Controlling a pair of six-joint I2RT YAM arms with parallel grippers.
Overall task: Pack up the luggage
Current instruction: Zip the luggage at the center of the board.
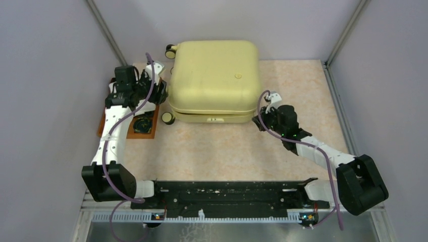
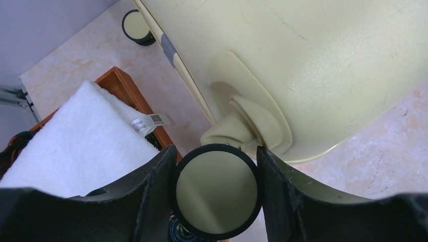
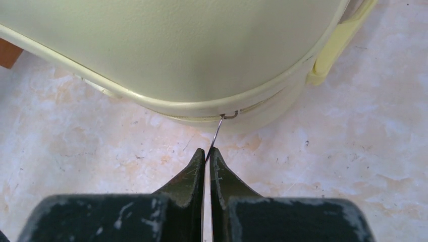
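Item: the luggage [image 1: 214,80], a pale yellow hard-shell suitcase lying flat and closed toward the far middle of the table [image 1: 212,151]. Holds: right gripper [image 3: 207,151], fingers pressed together on the thin wire zip pull [image 3: 218,131] at the near right corner seam. Left gripper [image 2: 216,156], fingers spread either side of a caster wheel [image 2: 217,194] on the case's left side and touching its rim on both sides. Hazards, as judged: the wire pull is slight and caught only at the fingertips, so a tug off the line of the seam could slip it free, bend it or jam the slider at the rounded corner. The wheel is round and sits on a swivel stem, so it may turn in the hold and let the case slide or pivot on the smooth top. Whether the zip is fully run cannot be told. Adjacent: wooden tray [image 2: 126,88] just beside the case's left side, holding a folded white towel [image 2: 86,141] with a label [image 2: 149,122] and a dark object [image 1: 144,123], not identifiable. Second wheel [image 2: 136,26] stands beyond. Obstructions: the tray crowds the left arm, and the yellow handle [image 3: 338,45] lies just past the corner on the seam's line.
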